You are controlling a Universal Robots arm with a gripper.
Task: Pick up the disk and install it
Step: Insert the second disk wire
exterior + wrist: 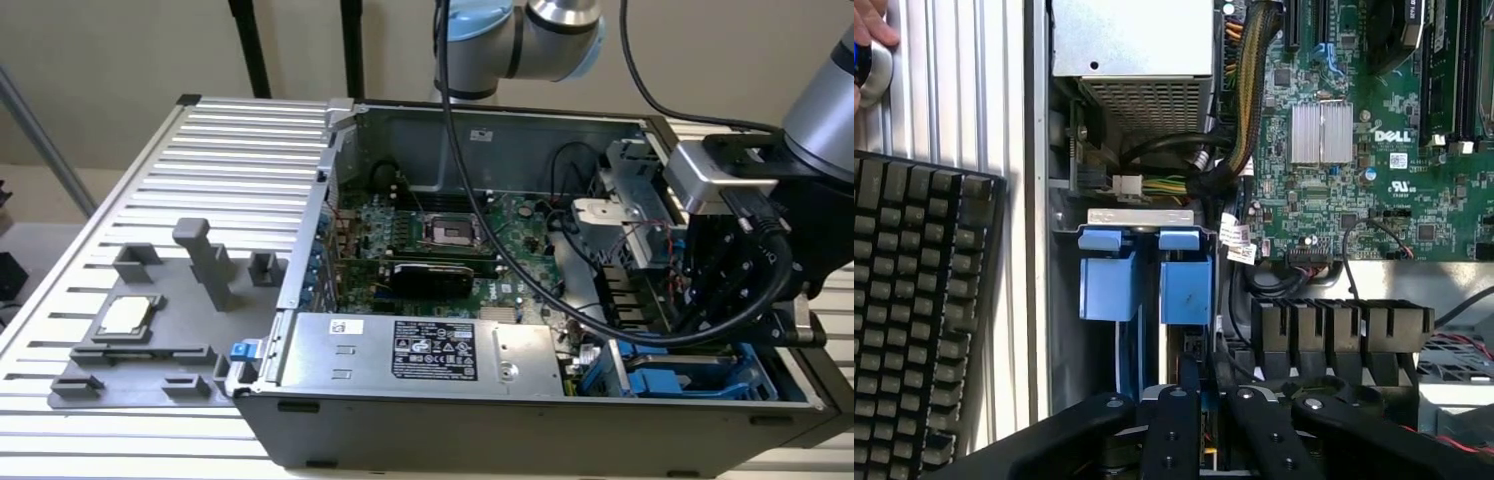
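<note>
Gripper (727, 300) hangs over the case's drive bay, at four o'clock of the motherboard (454, 240). The disk (1144, 290) sits there on blue rails. Rigid, weighty, shock-sensitive; I'd hold the rail edges. Finger state: nearly closed.

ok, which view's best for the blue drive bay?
Wrist view: it looks straight down on the blue bay, both blue tabs and the metal bracket above them clear. The exterior view catches the bay at the case's front corner, partly behind the arm's black cable.
</note>
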